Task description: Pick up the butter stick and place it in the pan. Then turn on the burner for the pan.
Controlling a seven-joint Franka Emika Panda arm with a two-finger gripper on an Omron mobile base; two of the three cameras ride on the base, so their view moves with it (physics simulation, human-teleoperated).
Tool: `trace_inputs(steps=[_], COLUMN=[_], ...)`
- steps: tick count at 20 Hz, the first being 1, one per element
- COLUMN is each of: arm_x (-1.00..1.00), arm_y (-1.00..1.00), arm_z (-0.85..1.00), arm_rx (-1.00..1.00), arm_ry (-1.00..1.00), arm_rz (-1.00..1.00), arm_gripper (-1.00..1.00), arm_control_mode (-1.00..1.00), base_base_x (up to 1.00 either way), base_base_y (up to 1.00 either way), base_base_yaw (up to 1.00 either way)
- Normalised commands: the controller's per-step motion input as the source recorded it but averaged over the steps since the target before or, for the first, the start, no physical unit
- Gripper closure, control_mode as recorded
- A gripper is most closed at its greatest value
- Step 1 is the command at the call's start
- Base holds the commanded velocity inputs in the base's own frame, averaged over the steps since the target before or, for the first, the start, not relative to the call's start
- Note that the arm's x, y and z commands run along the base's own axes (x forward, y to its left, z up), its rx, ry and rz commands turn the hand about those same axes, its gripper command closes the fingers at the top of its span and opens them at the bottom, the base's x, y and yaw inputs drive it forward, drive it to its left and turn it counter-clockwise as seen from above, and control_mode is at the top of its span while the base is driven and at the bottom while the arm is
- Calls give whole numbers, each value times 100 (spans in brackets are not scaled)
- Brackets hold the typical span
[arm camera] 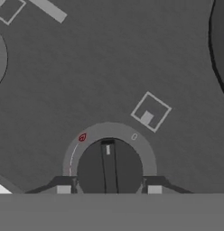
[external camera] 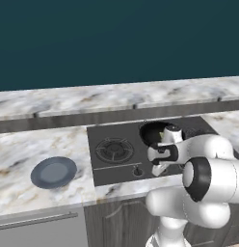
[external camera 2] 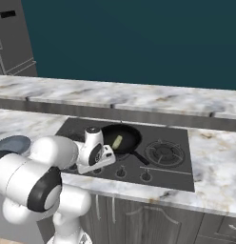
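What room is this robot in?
Most likely a kitchen: there's a black stovetop with knobs, a frying pan on a burner, and marble counters with a plate.

Butter stick in pan, on stove.

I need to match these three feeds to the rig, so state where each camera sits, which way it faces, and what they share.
Left base view: behind the arm on its left, looking forward and down at the stovetop; the white arm rises at lower right.
Right base view: behind on its right, same stovetop, the pan holding the butter stick; the arm rises at lower left.
Hand view: on the hand, looking straight down the claw at a burner knob between its fingertips.
Shared: both base views show the pan, stovetop and blue-grey plate.
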Motion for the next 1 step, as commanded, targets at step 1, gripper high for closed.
trace_inputs(steps=[1], arm_x=[-29], arm_y=[0], arm_z=[-49], arm_rx=[-8], arm_ry=[-1], arm_rz=[21], arm_gripper=[100], arm_control_mode=[-100], base_base_x=[0], base_base_y=[0], base_base_yaw=[0])
